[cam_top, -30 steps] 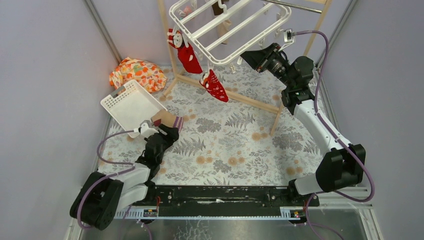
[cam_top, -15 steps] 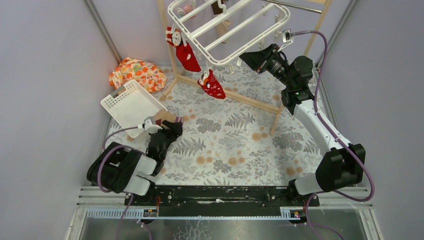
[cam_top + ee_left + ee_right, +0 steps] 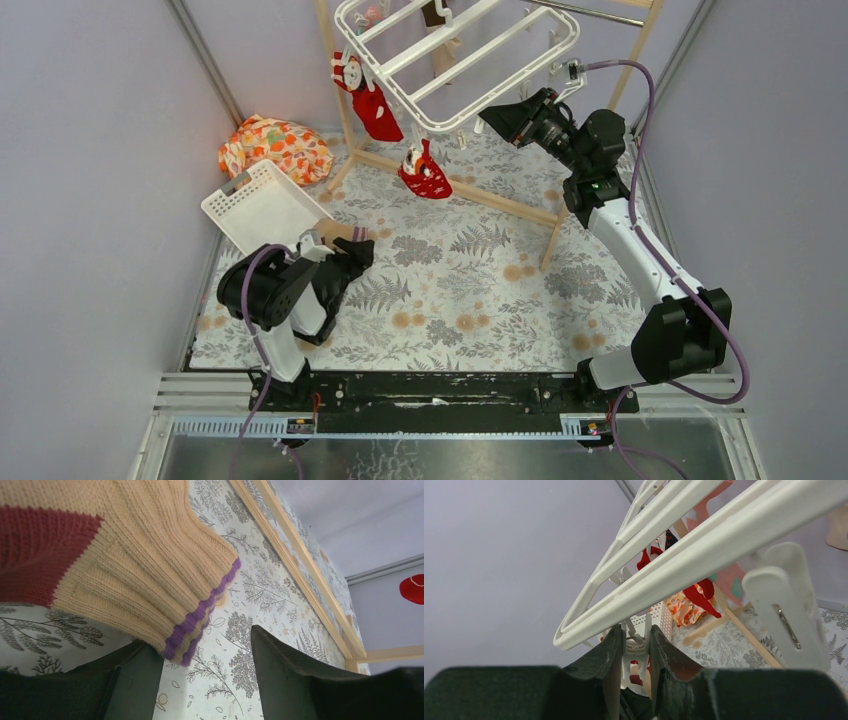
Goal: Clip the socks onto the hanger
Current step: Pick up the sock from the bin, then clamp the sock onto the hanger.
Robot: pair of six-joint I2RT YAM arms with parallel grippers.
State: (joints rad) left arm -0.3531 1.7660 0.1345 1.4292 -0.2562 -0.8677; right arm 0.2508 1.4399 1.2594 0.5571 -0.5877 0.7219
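Note:
The white grid hanger (image 3: 460, 50) hangs at the top of the top view, with two red socks clipped under it, one (image 3: 372, 100) higher and one (image 3: 425, 175) lower. My right gripper (image 3: 497, 118) is shut on a small white clip (image 3: 634, 644) under the hanger's bar (image 3: 704, 550). The striped sock (image 3: 328, 236) lies on the table beside the basket. My left gripper (image 3: 356, 252) is open right at it. In the left wrist view the sock's tan, maroon and purple cuff (image 3: 115, 565) lies over the left finger's tip (image 3: 130, 685), not pinched.
A white slotted basket (image 3: 262, 210) stands tilted at the left, an orange floral bundle (image 3: 275, 148) behind it. The wooden rack's low bar (image 3: 470, 190) crosses the fern-patterned table cover. Another free clip (image 3: 784, 600) hangs close to my right gripper.
My left arm has folded up and swung its elbow right, while its gripper has stayed by the striped sock. The lower red sock has swung a little left and up. The right gripper holds its place.

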